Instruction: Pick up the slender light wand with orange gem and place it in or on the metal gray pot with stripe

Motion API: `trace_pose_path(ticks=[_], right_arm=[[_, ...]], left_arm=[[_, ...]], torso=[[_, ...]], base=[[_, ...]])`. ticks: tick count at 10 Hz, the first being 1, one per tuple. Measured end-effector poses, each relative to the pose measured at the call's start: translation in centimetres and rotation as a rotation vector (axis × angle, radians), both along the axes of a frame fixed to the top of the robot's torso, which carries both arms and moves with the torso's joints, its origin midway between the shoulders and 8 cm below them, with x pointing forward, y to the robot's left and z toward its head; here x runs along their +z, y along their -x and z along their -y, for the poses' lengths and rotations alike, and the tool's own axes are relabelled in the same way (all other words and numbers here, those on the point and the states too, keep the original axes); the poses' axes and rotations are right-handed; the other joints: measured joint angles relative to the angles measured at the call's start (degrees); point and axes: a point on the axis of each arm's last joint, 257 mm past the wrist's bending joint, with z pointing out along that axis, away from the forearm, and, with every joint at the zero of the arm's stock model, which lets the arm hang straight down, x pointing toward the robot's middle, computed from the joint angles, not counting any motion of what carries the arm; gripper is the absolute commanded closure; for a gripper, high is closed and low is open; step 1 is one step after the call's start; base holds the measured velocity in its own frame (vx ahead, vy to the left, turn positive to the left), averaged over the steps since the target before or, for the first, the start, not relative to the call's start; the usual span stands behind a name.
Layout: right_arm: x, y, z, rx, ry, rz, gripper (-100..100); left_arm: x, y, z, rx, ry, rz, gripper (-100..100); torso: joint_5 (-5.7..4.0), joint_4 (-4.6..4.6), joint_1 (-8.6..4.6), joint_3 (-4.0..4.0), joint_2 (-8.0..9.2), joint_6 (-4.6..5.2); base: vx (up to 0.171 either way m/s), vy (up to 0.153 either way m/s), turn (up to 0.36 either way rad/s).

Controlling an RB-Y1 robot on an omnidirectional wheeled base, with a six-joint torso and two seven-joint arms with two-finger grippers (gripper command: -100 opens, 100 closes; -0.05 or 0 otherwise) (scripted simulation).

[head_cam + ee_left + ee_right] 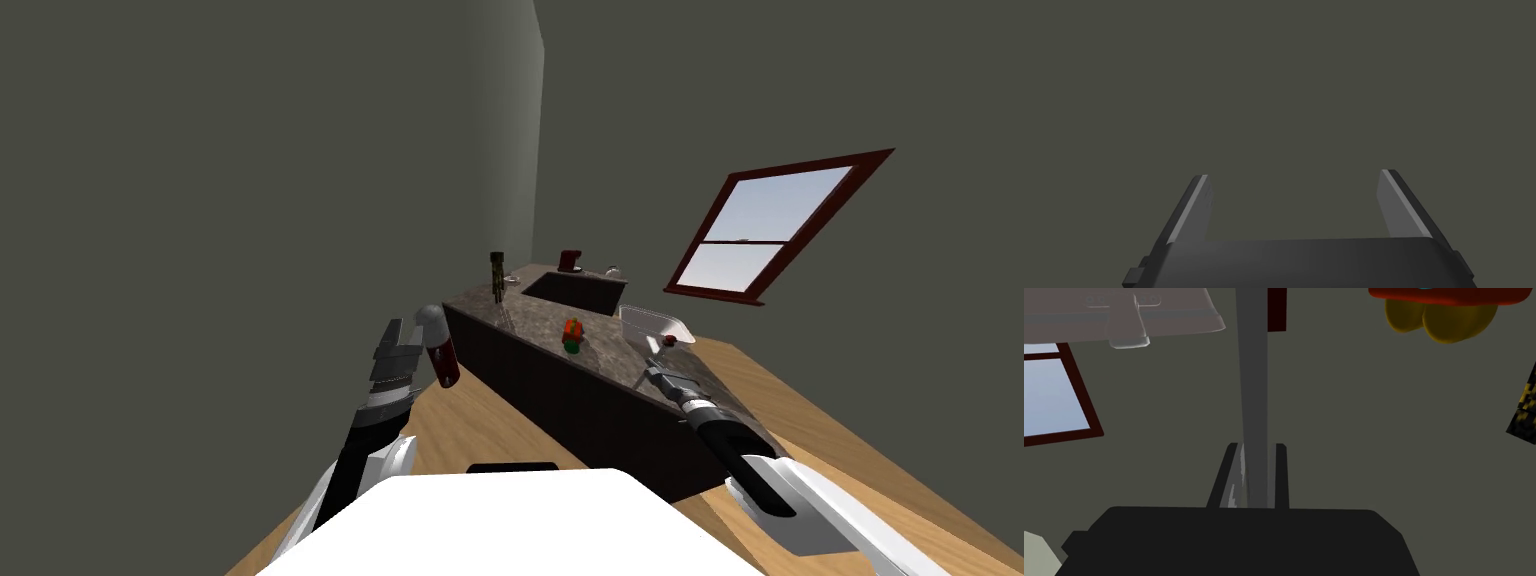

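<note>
Wand (1251, 388) pinched between right gripper (1256, 445) fingers, above counter (540, 330), tip near pot (655, 318) | left gripper (1294, 175) wide open, empty | step: bring tip over pot rim, lower, then release.

The wand (1254, 388) is grey with an orange gem, the counter (600, 360) speckled brown, the window frame (715, 293) dark red.

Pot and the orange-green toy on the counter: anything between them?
No. In the head view the dark counter between the pot and the toy is bare; the right gripper, fingers shut on the wand, hangs at the pot's near side.
</note>
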Motion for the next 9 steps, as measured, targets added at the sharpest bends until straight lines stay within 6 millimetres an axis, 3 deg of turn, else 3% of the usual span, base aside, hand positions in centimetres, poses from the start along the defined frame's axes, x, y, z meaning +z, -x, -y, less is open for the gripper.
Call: trace_pose_path(ticks=[6, 9], right_arm=[[2.7, -0.3, 3.9, -0.083, 0.012, -0.005, 100], [4.8, -0.8, 5.9, -0.145, 0.031, 0.012, 100]], left_arm=[[0.0, 0.0, 0.0, 0.000, 0.000, 0.000, 0], [0.0, 0.0, 0.0, 0.000, 0.000, 0.000, 0]], torso=[[0.02, -0.02, -0.25, -0.15, -0.29, 0.00], [0.03, -0.07, -0.24, -0.32, -0.60, -0.07]], base=[[-0.020, -0.101, 0.130], [0.042, -0.139, 0.148]])
